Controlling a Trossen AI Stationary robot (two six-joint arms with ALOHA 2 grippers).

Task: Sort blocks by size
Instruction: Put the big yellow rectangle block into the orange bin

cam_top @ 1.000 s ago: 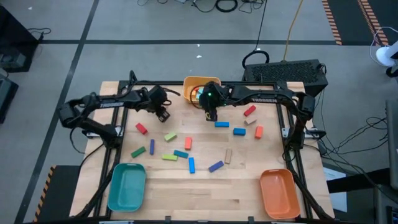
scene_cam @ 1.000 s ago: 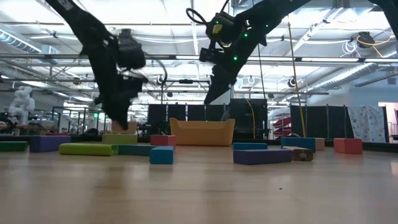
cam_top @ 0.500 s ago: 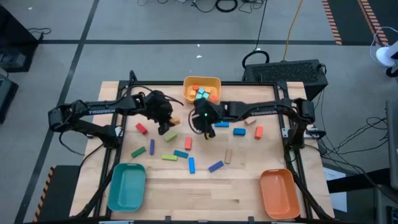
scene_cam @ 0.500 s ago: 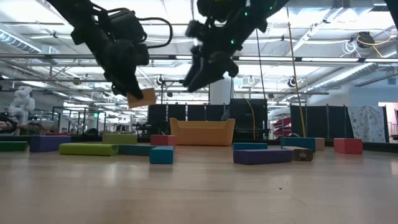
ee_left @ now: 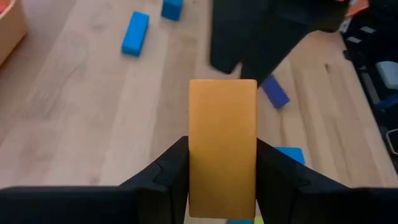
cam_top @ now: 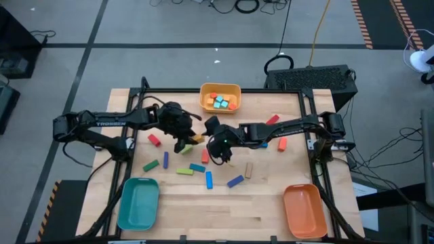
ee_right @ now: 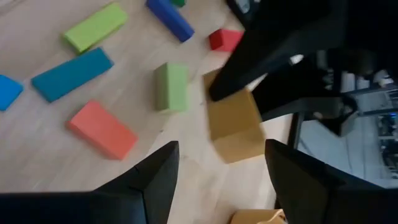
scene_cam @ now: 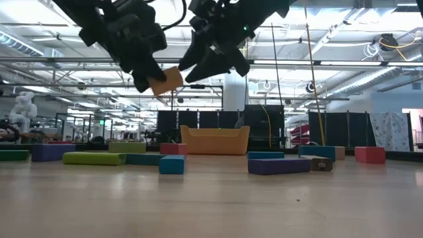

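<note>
**Holding a yellow-orange brick up over a crowded table**

Gripping a yellow-orange brick (ee_left: 222,146) between the left gripper (cam_top: 184,141) fingers, lifted clear of the wood, pretty much mid-table. Hovering just beside it: right gripper (cam_top: 218,153), jaws spread wide, nothing between them, dark arm partly blocking the far side in the left wrist view. Scattered right underneath: light green brick (ee_right: 171,86), salmon brick (ee_right: 102,130), teal bar (ee_right: 72,74), lime bar (ee_right: 95,26), dark blue bar (ee_right: 170,18), small red brick (ee_right: 225,40). Sitting at the far edge, yellow tray (cam_top: 220,90) with a few small cubes inside. Parked at the near corners, teal tray (cam_top: 138,203) and orange tray (cam_top: 303,211).
</note>
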